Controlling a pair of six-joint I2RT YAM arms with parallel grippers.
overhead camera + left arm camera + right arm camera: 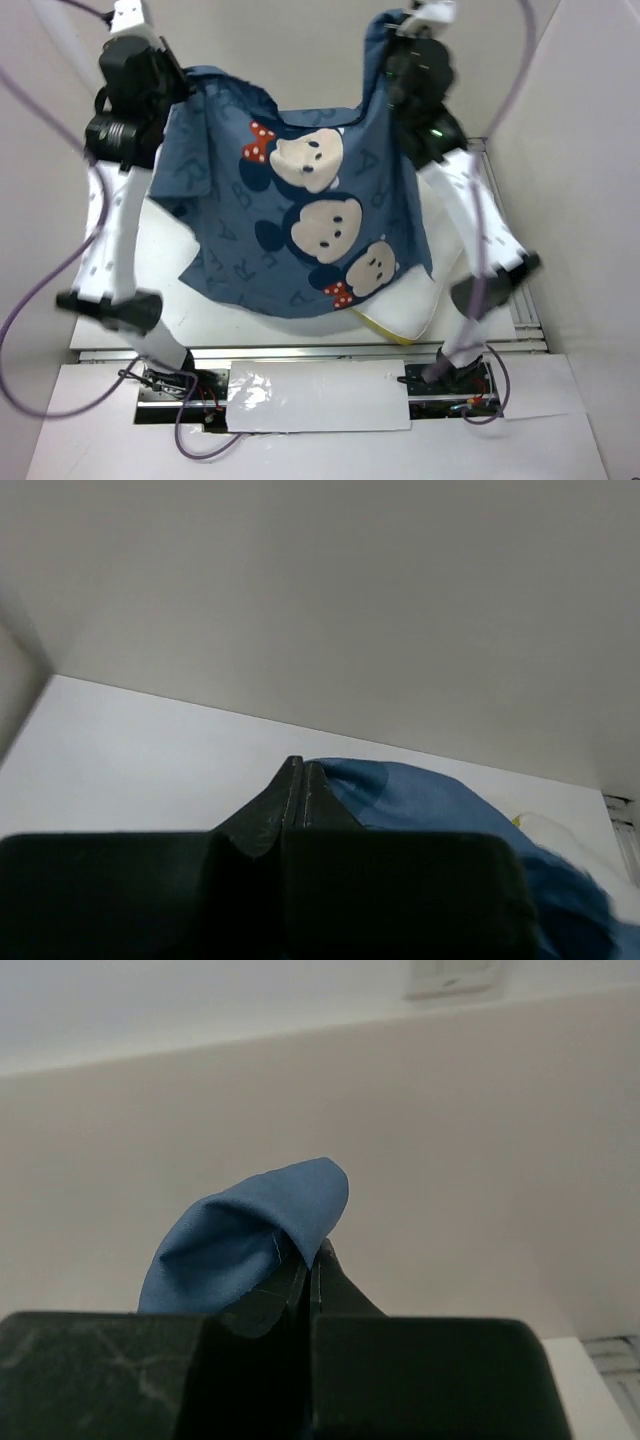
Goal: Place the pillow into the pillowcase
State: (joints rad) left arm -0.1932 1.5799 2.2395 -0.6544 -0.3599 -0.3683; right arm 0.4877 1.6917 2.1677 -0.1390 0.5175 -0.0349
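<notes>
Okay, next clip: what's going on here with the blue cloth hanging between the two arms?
Both arms are raised and hold the pillowcase up by its top edge. The left gripper and the right gripper are each shut on a pinch of the blue fabric, and the case hangs spread between them. The pillow shows only as a white corner with a yellow band under the case's lower right edge. How much of it is inside cannot be told.
</notes>
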